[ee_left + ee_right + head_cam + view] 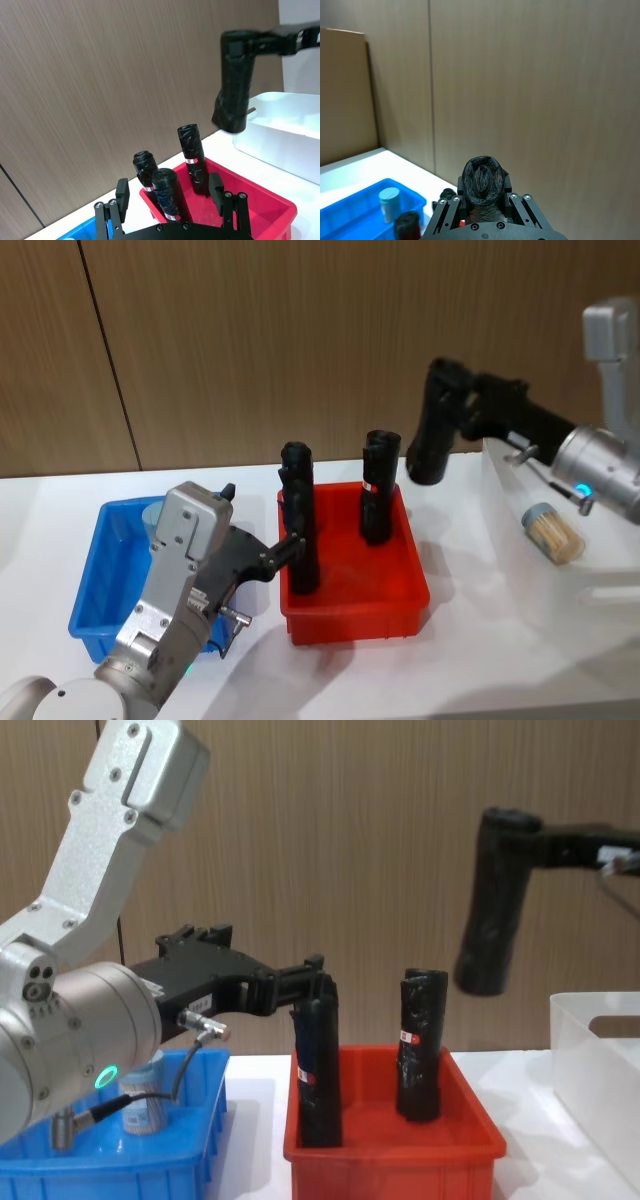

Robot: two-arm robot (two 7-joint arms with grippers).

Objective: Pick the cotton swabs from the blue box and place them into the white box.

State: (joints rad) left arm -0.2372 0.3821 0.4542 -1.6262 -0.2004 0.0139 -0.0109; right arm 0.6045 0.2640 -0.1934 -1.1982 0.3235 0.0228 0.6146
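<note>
Wood-panel wall behind; white counter (450,570) carries three bins. White box (560,580) at right holds one swab jar (553,531) lying on its side. Red bin (350,570) in the middle, with black rolls (378,488) upright. Blue box (105,575) at left, a second jar (145,1105) standing inside. Right pincer (432,450) clamped on a black roll (495,905), raised between red bin and white box. Left pincer (170,197), fingers apart, over red bin's left side.

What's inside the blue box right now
One jar of cotton swabs stands upright in the blue box. The left arm covers part of its floor, so more could lie there. Another swab jar already lies in the white box.
</note>
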